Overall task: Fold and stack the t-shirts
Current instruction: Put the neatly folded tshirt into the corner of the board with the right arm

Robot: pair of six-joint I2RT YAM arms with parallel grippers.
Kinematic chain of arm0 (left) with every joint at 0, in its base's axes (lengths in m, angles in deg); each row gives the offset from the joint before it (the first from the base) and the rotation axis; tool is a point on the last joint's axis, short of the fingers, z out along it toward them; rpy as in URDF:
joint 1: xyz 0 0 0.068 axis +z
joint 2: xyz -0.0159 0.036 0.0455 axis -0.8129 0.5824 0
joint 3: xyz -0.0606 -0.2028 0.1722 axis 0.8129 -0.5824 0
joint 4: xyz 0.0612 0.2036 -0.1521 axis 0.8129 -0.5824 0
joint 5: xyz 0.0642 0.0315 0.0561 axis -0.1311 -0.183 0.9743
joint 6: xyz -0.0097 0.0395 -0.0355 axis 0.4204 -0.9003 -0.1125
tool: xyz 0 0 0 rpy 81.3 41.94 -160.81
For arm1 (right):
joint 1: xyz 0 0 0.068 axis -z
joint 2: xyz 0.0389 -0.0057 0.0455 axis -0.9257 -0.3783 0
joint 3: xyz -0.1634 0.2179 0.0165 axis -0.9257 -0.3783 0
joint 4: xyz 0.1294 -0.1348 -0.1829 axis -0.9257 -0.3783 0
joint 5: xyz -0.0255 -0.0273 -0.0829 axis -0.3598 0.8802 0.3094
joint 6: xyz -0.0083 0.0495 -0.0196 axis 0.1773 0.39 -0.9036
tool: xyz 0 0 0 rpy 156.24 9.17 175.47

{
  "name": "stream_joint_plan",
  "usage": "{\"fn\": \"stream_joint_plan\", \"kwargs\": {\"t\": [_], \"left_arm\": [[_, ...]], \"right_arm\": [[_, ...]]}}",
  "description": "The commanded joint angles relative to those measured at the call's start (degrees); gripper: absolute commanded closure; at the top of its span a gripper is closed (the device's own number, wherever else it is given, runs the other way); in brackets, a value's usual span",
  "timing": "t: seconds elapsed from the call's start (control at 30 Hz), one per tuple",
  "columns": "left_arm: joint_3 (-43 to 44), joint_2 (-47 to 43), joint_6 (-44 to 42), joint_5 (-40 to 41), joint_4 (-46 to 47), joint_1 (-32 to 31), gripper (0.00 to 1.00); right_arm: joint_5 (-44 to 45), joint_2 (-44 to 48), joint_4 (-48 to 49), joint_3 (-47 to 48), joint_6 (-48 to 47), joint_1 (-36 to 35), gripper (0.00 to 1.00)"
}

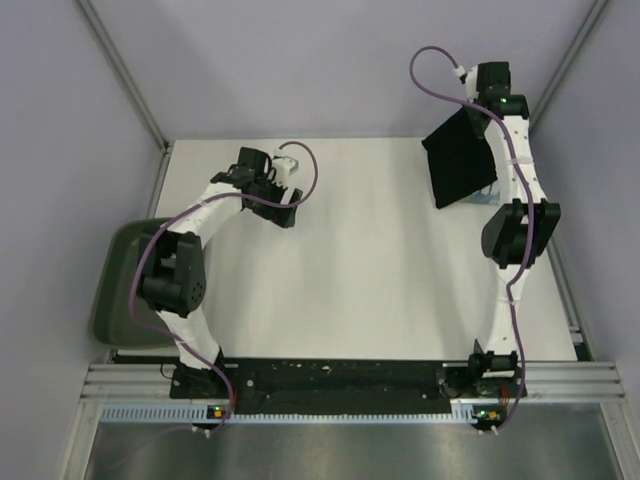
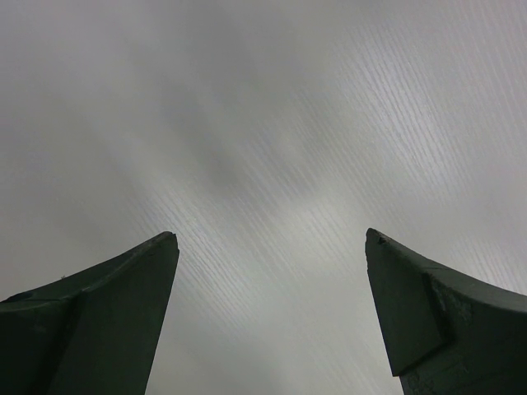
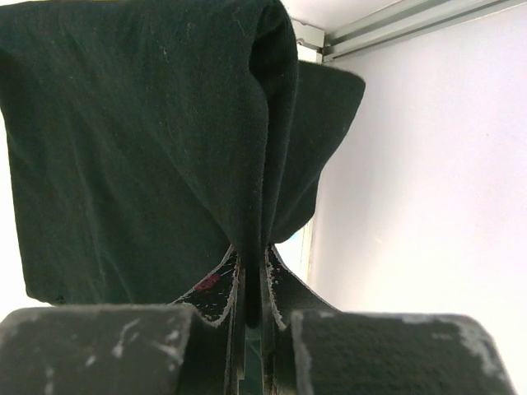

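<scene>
My table (image 1: pixel 370 290) is white and evenly lit. Pale lilac-grey walls (image 1: pixel 330 60) close it in on 3 sides, with aluminium rails (image 1: pixel 560 378) along its near edge.

you are seeing the white table (image 1: pixel 380 280) carrying a sliver of light blue t-shirt (image 1: pixel 486 194) by its right edge, a dark green tray (image 1: pixel 115 280) sitting at its left edge.

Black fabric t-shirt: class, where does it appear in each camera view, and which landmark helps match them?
Top external: black fabric t-shirt upper right, at the right arm's end.
Left wrist: not in it; left gripper open over the table.
Right wrist: fills the upper left, pinched by the right gripper.
Shared landmark, top and right wrist: aluminium rail beside the pale wall.
</scene>
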Motion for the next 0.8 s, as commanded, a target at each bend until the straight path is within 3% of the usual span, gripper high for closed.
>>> {"fn": "stream_joint_plan", "kwargs": {"t": [0.0,0.3,0.77], "left_arm": [[1.88,-1.68,-0.9,0.53,-0.13,-0.24,0.01],[1.45,-1.86,-1.16,0.97,-0.05,-0.24,0.01],[1.18,-1.77,-1.42,1.4,-0.05,-0.24,0.01]], "right_arm": [[1.17,5.97,5.4,4.2,-1.08,0.62,1.0],[0.73,6.76,6.19,4.38,-0.91,0.62,1.0],[-3.14,2.64,10.58,-0.37,-1.79,7.3,1.0]]}}
